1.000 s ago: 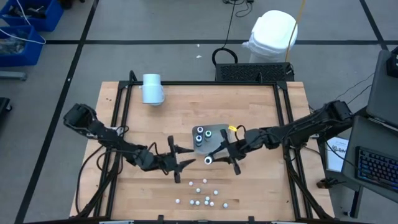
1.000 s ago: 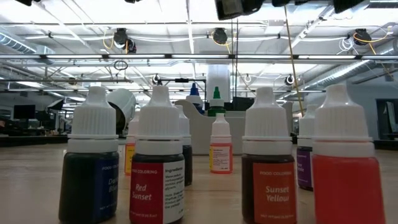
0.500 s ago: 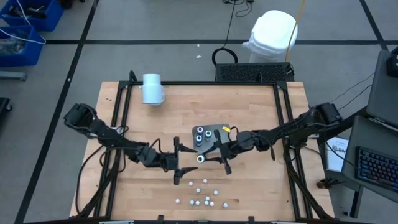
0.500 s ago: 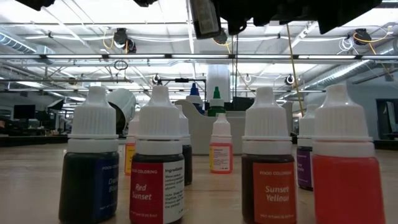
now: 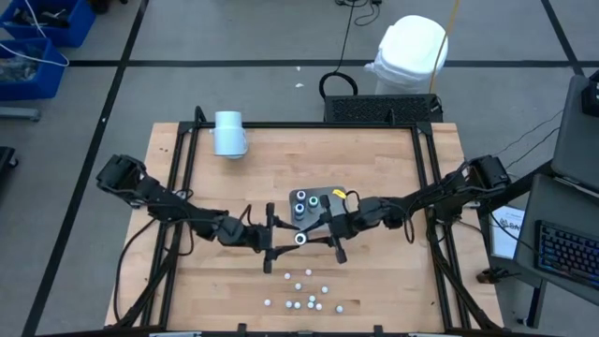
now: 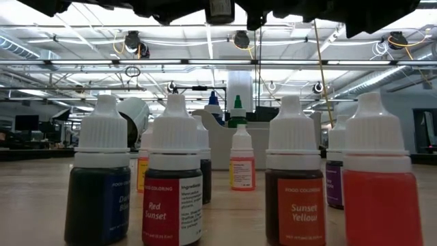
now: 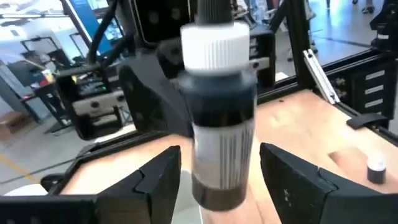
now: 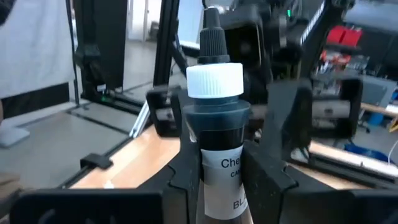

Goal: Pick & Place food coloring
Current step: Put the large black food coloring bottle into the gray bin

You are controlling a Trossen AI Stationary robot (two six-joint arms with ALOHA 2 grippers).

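Observation:
My right gripper [image 5: 314, 236] is shut on a dark food coloring bottle [image 8: 219, 134] with a white-ringed cap and a black tip, held above the table's middle. My left gripper [image 5: 284, 241] is open. Its two fingers [image 7: 158, 177] stand on either side of this same bottle [image 7: 221, 124], with narrow gaps. Three more dark bottles [image 5: 300, 197] stand in the translucent tray [image 5: 328, 212]. Several small white-capped bottles [image 5: 301, 286] stand on the table near its front edge, and they fill the low view [image 6: 171, 178]. My right gripper pinches the bottle's labelled body [image 8: 222, 163], below the white cap, between its two fingers [image 8: 186, 180]. The fingers come about level from the table's right side. The bottle stands upright in the hold, cap up, lifted clear of the table.
A pale blue cylinder [image 5: 229, 133] lies at the table's far left. Black frame rails [image 5: 178, 187] run along the left and right table edges. Bare wood lies between the tray and the cylinder.
My right gripper has carried the bottle a little toward the table's left, keeping it upright. My left gripper has moved toward the table's right, up to the bottle, so that its open fingers now stand on either side of it.

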